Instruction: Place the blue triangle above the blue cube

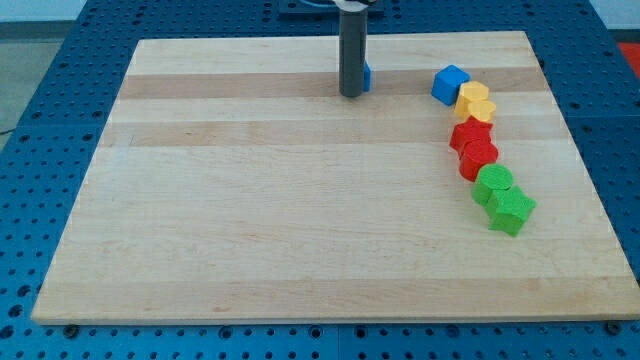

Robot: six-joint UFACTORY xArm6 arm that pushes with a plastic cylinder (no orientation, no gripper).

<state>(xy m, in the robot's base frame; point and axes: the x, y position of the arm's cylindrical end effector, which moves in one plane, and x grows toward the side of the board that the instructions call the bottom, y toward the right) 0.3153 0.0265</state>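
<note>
my tip (351, 94) touches the blue triangle (366, 75), mostly hidden behind the rod, well left of the blue cube (450, 84); no pincer fitted; push rightward along the bench (300, 200) top edge, slowly

The light is bright and even, and it seems to come from above. The wooden board (300, 190) shows no strong glare, only a soft paler sheen near its middle. Shadows are weak and short: a small dark patch lies on the board just at the foot of the rod, where my tip (351, 95) touches. Near the board's right edge the blocks cast thin shadows. Focus is sharp on the board; its edges look straight.
</note>
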